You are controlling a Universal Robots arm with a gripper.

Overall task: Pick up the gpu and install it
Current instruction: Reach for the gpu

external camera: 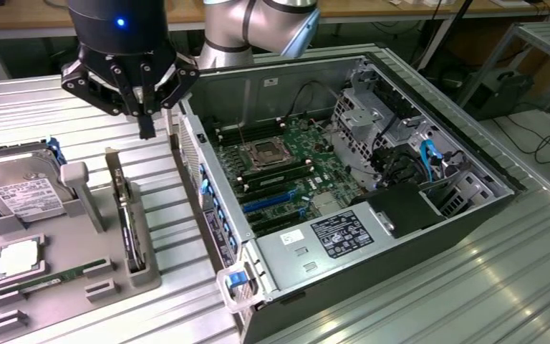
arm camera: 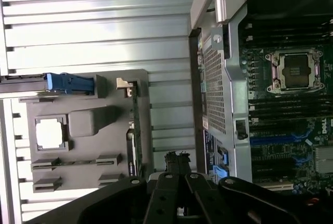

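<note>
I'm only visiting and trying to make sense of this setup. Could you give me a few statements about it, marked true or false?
1. The gripper is shut and holds nothing. True.
2. The gpu is already plugged into the motherboard. False: it stands on edge in the grey holder, outside the computer case.
3. The computer case lies open, with its motherboard exposed. True.
4. The hard drive sits inside the case. False: it rests in the grey holder, at the exterior view's left.
</note>
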